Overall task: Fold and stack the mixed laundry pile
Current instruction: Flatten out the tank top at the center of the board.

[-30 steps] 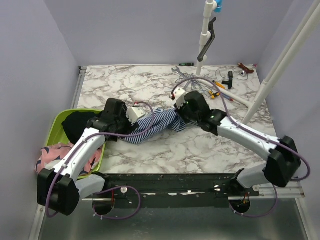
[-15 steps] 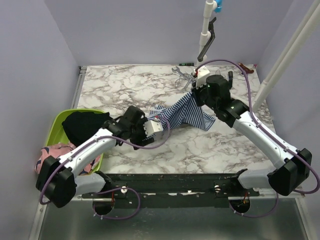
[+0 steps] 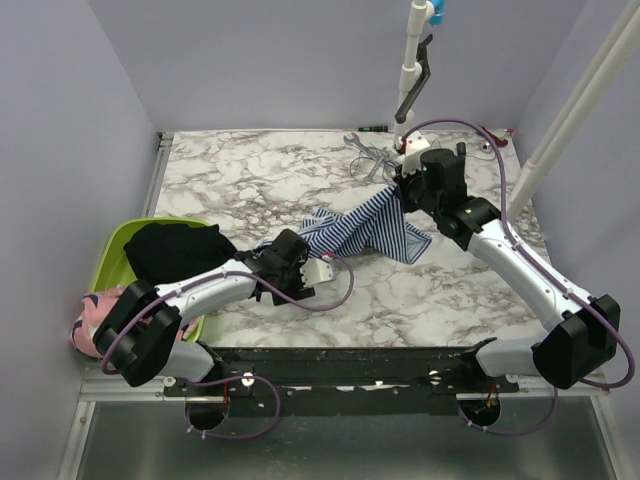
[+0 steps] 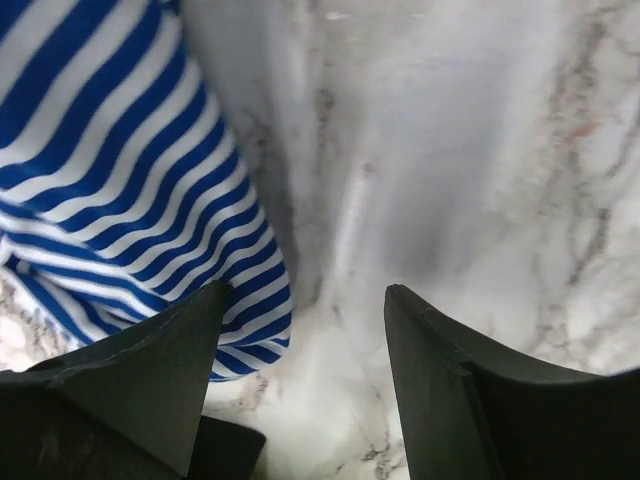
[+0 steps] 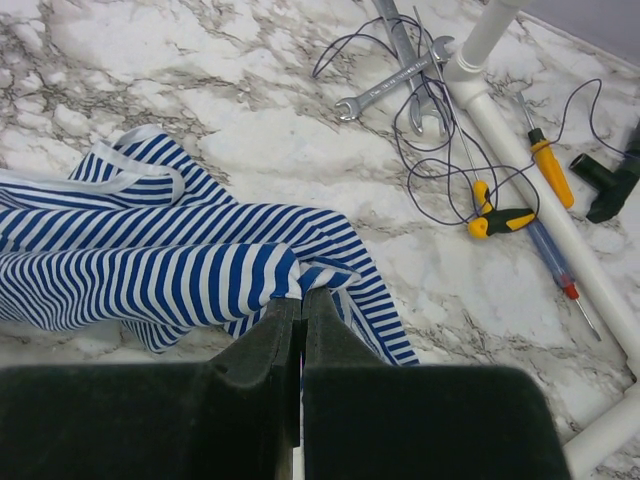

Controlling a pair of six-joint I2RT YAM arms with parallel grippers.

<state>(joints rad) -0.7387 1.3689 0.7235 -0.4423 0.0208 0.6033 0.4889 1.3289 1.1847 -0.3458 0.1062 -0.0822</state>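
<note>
The navy-and-white striped garment (image 3: 366,229) lies stretched across the middle of the marble table. My right gripper (image 3: 398,197) is shut on its back right edge (image 5: 255,280), with the cloth bunched at the fingertips (image 5: 302,292). My left gripper (image 3: 302,268) hovers low at the garment's near left end, open, with the edge of the striped cloth (image 4: 110,170) reaching in between its fingers, beside the left finger. The black garment (image 3: 176,250) sits in the lime green basin. The pink garment (image 3: 98,308) hangs at the basin's near left corner.
The lime green basin (image 3: 112,250) stands at the table's left edge. Wrenches (image 5: 398,82), screwdrivers (image 5: 508,218), thin wires and a white pipe (image 5: 520,140) lie at the back right. A white pole with a black handle (image 3: 413,80) rises at the back.
My right gripper has pulled the striped garment toward the back right. The left arm has swung in toward the front middle and come down beside the garment's near end.
</note>
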